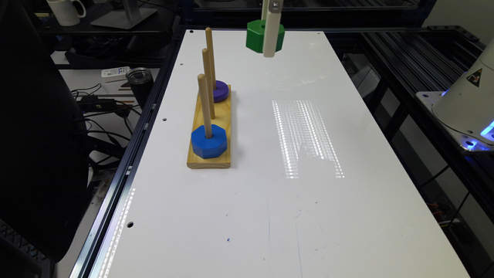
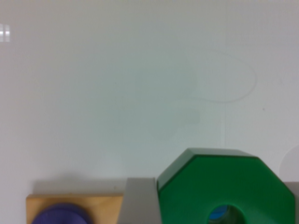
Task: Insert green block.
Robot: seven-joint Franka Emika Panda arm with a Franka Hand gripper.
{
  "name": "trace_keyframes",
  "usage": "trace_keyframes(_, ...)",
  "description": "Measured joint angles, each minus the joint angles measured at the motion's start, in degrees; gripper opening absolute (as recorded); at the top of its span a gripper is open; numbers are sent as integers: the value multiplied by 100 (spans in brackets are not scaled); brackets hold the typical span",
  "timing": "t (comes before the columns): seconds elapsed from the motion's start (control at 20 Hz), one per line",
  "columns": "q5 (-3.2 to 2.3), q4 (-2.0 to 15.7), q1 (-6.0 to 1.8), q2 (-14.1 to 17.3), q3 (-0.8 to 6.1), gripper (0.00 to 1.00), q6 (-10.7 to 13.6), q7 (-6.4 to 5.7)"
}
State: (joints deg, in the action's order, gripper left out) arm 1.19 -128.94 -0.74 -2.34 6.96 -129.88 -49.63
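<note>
We judge we are in the carry step: the green block (image 1: 255, 36) hangs high above the table (image 1: 270, 216), well apart from the wooden base (image 1: 208, 160) with its three pegs, so next we must bring its hole over the free middle peg (image 1: 208, 81) and lower it straight. Our gripper (image 2: 224, 205) is closed on the block's flat sides, one finger (image 2: 138, 203) pressed against each, and touches nothing else
</note>
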Motion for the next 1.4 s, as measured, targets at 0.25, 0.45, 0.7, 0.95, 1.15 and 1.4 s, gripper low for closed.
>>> trace_keyframes(0.25, -1, 257, 2, 243, 66, 0, 0, -64)
trace_keyframes(0.45, -5, 477, 2, 444, 132, 0, 0, -127)
trace_keyframes(0.7, -20, 717, 10, 660, 191, 0, 1, -203)
trace_keyframes(0.95, -33, 945, 20, 861, 240, 0, 3, -258)
trace_keyframes(1.15, -48, 1111, 22, 1006, 283, 0, 5, -313)
trace_keyframes(1.4, -59, 1265, 25, 1140, 319, 0, 8, -348)
